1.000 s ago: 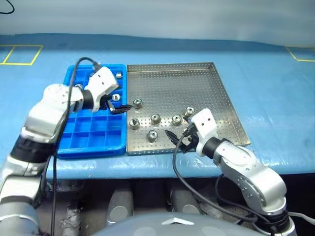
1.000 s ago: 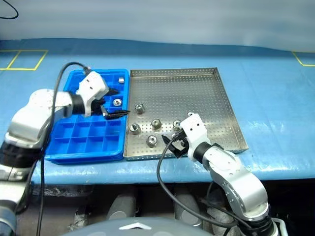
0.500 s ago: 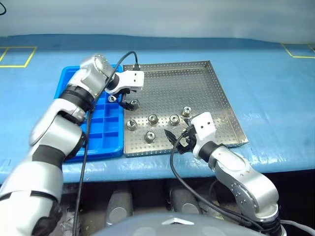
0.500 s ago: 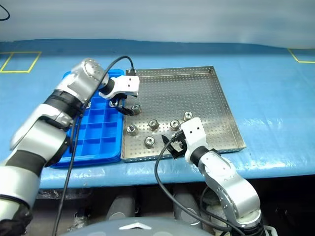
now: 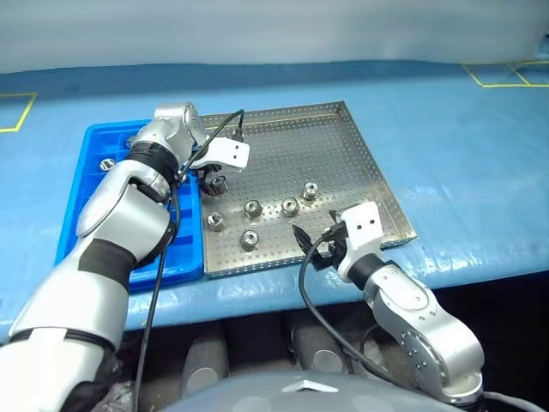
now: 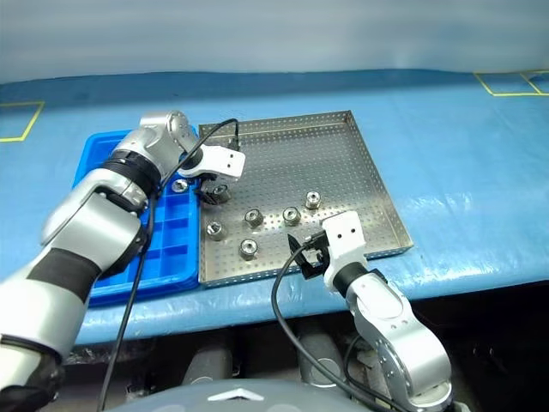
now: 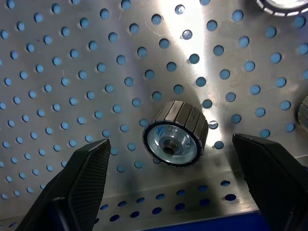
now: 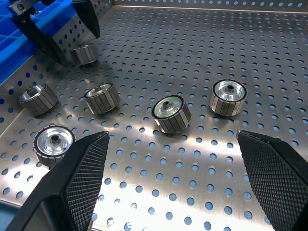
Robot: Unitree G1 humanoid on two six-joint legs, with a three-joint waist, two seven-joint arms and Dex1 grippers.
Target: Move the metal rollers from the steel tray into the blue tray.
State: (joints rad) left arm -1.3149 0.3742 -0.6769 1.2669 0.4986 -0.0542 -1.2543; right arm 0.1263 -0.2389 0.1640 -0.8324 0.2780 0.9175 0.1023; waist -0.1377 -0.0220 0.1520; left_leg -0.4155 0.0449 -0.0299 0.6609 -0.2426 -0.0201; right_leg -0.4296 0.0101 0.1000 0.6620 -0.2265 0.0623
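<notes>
Right wrist view looks between the right gripper's [image 8: 171, 183] wide-parted fingers, which hold nothing, over the near part of the steel tray [image 8: 269, 72]; the gripper hovers just above the tray's near rim, with five metal rollers [image 8: 171, 114] loosely scattered on the perforated floor ahead of it. Beyond those, near the tray's left rim, the left gripper [image 5: 214, 180] points steeply down over a sixth roller [image 7: 175, 134]. In the left wrist view that roller stands upright between the two black fingers [image 7: 86, 175], which stand apart on either side with a clear gap showing each way, so nothing is clamped yet. To the left of the steel tray, edge to edge with it, lies the blue tray [image 5: 81, 215]; at least two rollers already sit in its far compartments, one at the left [image 5: 105, 163] and one beside the left arm [image 6: 180, 184]. Judging by this, the job is only partly done: six rollers are left on the steel tray, and the step in hand looks like closing on the one under the left gripper before carrying it across the shared edge.
</notes>
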